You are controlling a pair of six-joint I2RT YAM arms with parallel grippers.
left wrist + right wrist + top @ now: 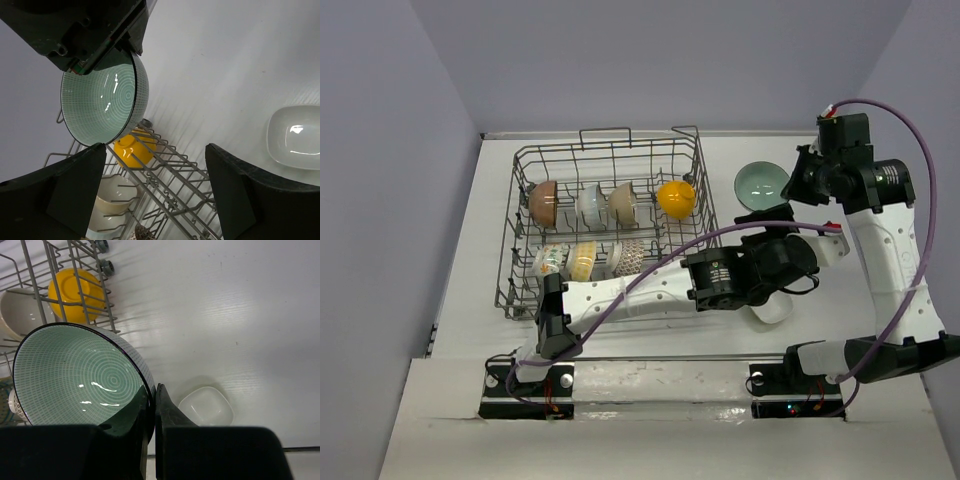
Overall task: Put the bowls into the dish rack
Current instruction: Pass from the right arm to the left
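While right gripper point(154, 395) pinches the teal bowl point(75, 375) by its rim, aloft beside the rack point(516, 190), left gripper point(156, 185) gapes; glazed ceramic, probably slick, brittle, so rim grip suits.

Squinted at all three views and honestly there's no readable text, label, brand or number anywhere, not on the teal bowl point(75, 375), the dish rack point(610, 148) or the black arm motor point(720, 280).
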